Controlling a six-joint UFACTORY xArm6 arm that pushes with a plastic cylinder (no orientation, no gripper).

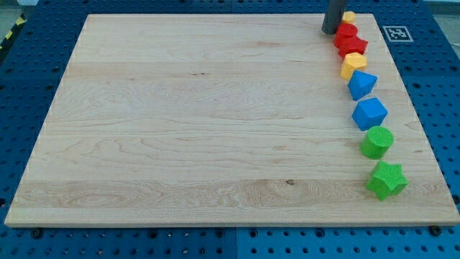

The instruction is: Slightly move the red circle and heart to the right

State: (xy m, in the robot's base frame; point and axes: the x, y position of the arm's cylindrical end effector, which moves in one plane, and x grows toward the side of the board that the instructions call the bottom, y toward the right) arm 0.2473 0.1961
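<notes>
A column of blocks runs down the board's right side. From the view's top: a small yellow block, a rounded red block, a second red block whose shape I cannot make out, a yellow hexagonal block, a blue block, a blue block, a green circle and a green star. My tip is at the top right, just left of the upper red block and close to it. I cannot tell whether it touches.
The wooden board lies on a blue perforated table. The block column stands near the board's right edge. A black-and-white marker tag lies off the board at the top right.
</notes>
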